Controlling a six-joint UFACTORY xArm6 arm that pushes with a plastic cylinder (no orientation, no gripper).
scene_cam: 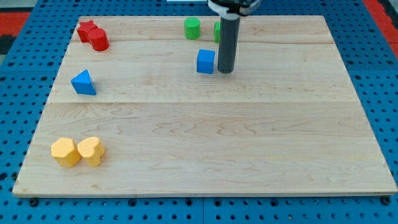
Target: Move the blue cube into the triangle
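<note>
The blue cube [206,61] sits on the wooden board near the view's top middle. My tip [225,70] is down on the board just to the right of the cube, very close to its right side. The blue triangle [83,83] lies far to the view's left, at about the same height as the cube.
A green cylinder [192,28] stands above the cube, and another green block [217,31] is partly hidden behind my rod. A red star [87,29] and a red cylinder [99,40] sit at the top left. Two yellow blocks [65,152] [91,151] sit at the bottom left.
</note>
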